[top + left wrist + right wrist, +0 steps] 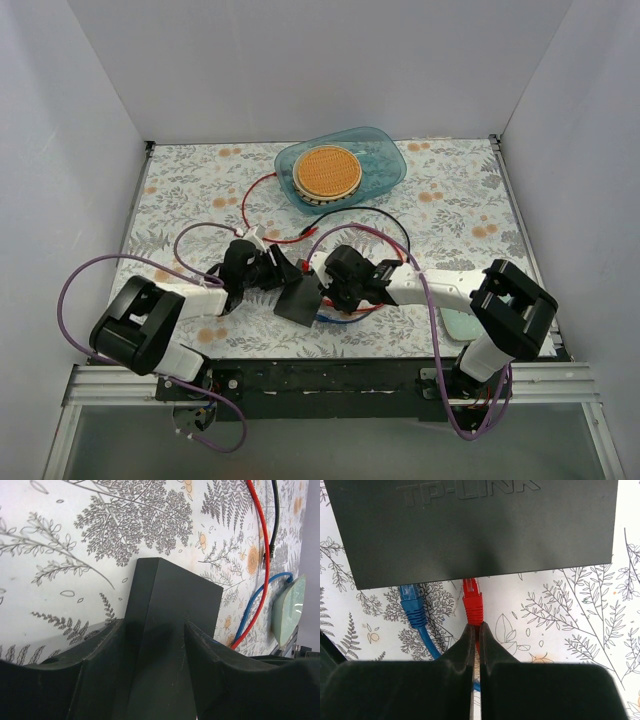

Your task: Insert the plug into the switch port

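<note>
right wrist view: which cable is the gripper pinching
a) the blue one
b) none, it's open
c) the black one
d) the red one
D: the right gripper is closed on the red cable just behind the red plug at the edge of the switch, while the blue plug sits free to its left.

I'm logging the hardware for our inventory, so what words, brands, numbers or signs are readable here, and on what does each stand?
"TP-LINK": raised on the top face of the black switch, right wrist view; the frame edge crops the letter tops.
Nothing else readable: no print shows on the red plug, the blue plug or the floral table cover.
</note>
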You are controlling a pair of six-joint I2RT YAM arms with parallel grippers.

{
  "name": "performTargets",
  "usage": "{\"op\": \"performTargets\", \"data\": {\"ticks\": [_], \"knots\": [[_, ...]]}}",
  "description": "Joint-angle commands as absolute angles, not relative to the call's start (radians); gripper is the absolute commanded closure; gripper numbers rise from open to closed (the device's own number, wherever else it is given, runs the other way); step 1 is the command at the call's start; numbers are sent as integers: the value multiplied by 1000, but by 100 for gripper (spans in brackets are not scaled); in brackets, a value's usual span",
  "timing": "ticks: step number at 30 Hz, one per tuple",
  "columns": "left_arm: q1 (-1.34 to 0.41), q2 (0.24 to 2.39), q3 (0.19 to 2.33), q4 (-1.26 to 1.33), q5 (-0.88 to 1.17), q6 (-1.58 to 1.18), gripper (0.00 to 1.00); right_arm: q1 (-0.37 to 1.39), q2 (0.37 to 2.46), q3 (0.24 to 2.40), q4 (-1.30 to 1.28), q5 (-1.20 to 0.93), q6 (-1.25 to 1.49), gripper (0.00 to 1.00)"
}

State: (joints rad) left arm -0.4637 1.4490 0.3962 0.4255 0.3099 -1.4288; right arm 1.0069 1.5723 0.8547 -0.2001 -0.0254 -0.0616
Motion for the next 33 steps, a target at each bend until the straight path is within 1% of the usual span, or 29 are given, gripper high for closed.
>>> {"op": "performTargets", "data": {"ticks": [1,7,11,16,23,30,33], "knots": [[-528,1381,335,394,431,-1558,53,1019,1551,939,132,-6,-8,99],[-561,1299,288,394,357,-1618,57,1035,1568,963,143,20,15,99],[-592,1301,305,361,316,-1634,58,1045,1582,980,130,15,14,99],[-632,1321,318,344,259,-1689,65,1061,1578,994,126,12,15,99],[-663,1283,305,318,180,-1747,70,1068,1568,1003,149,8,31,99],[-670,1235,293,290,146,-1786,71,1068,1589,1057,169,6,57,99],[-675,1232,290,285,146,-1802,72,1069,1608,1080,176,-38,71,99]]}}
